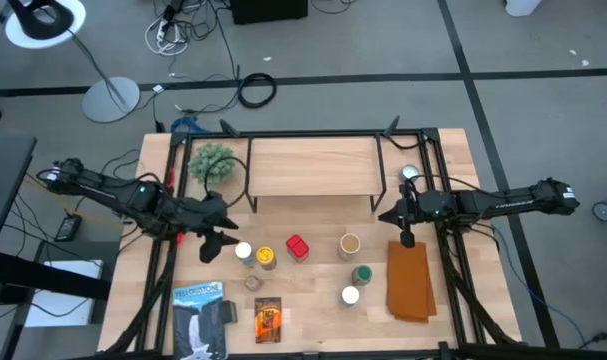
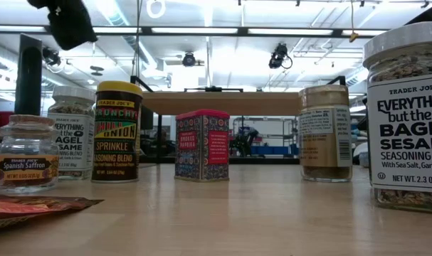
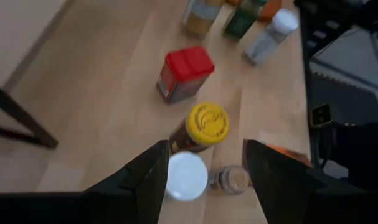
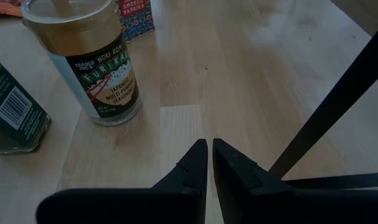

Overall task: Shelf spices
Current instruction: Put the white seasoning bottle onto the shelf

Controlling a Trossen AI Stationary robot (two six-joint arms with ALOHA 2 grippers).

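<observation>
A floor lamp's round base is sitting on the grey floor beyond the tabletop, with loose cables trailing near it. The tabletop is showing pale wood, and the shelf is standing at its far edge as the landmark for everything else.

Left of the shelf, a small green plant is sitting just beside it. In front of the shelf's left end, the left gripper is hovering with its jaws apart over a white-lidded jar, not touching it. Nearer the front edge on that side, a blue-and-white package and an orange-brown packet are lying flat.

In front of the shelf's left part, a yellow-lidded jar, a small glass jar and a red box are standing close together. Further right, a tan-lidded jar, a green-lidded jar and another white-lidded jar are standing in a loose group.

By the shelf's right legs, the right gripper is hanging low with its jaws together, holding nothing. In front of it, a folded orange-brown cloth is lying flat.

Behind the shelf, bright ceiling light strips are glowing.
</observation>
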